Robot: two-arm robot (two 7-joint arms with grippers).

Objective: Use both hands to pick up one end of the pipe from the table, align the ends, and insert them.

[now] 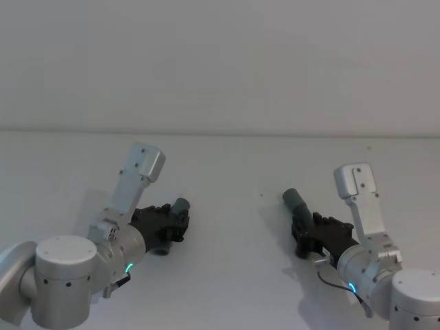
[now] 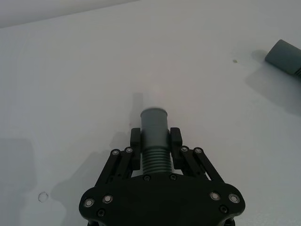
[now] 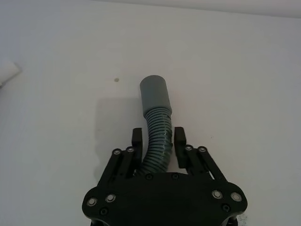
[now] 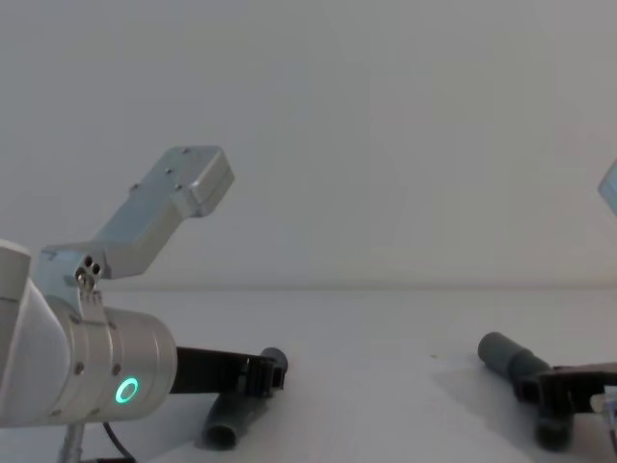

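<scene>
Pipe's left piece [image 2: 154, 125] is clamped where its cuff and ribs meet in the left hand [image 2: 155, 138], fingers pressed to both sides, with its smooth grey cuff [image 2: 154, 117] pointing forward. From the chest view its lower end hangs down close to the table [image 1: 227, 289]; I cannot tell whether it touches. The right piece [image 3: 157, 136] lies between the right hand's closing fingers, not yet gripped, its ribbed stretch curving so that the cuff leans off the hand's line. The two pieces are well apart, one on each side. The main risk, I judge, is misalignment: the left hand grips where cuff and ribbing meet and the right is closing on soft ribbing, so the free ends may sag or swing as the arms close in, and the right piece's bend already sets its mouth askew. A push with the axes crossed could buckle the hose or make it slide between the fingers. The dangling left end might also drag on the table. As for containers, the only hollows are the cuffs, and neither holds the other piece yet.
</scene>
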